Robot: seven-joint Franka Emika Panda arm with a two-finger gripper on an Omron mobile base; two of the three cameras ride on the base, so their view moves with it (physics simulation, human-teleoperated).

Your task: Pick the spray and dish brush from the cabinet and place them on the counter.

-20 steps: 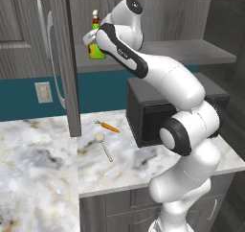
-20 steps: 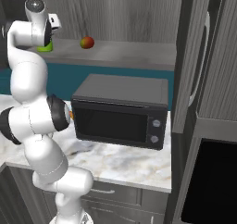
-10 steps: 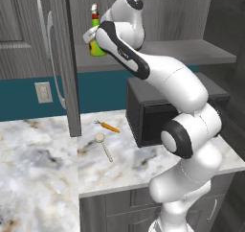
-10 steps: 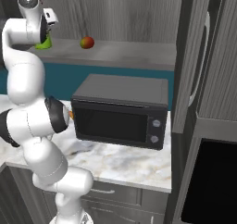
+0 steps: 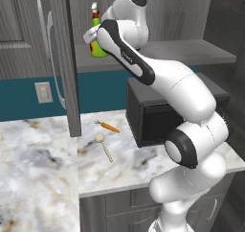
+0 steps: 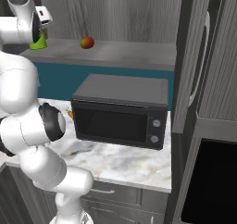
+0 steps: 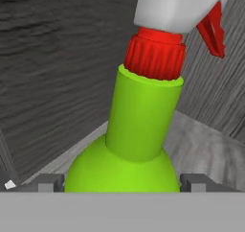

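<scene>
The spray point(image 5: 96, 33), a green bottle with a red-and-white nozzle, is held upright just above the left end of the cabinet shelf point(image 5: 191, 51). My gripper point(image 5: 91, 38) is at the bottle from the right. In the hand view the spray point(image 7: 139, 116) is very close, and the two fingertips point(image 7: 45, 182) stand on either side of its round body, closed on it. From the right, the spray's green base point(image 6: 38, 42) peeks out behind my hand. The dish brush point(image 5: 103, 144) lies flat on the counter point(image 5: 38, 178), below the cabinet.
An orange carrot point(image 5: 110, 126) lies just behind the brush. A black microwave point(image 5: 158, 116) stands on the counter to the right. An apple point(image 6: 86, 42) sits on the shelf right of the spray. The open cabinet door point(image 5: 67, 63) hangs left of the bottle.
The arm has risen a little and the hand has lifted the spray with it. The jaws stay as wide as before. Nothing on the counter has moved.
</scene>
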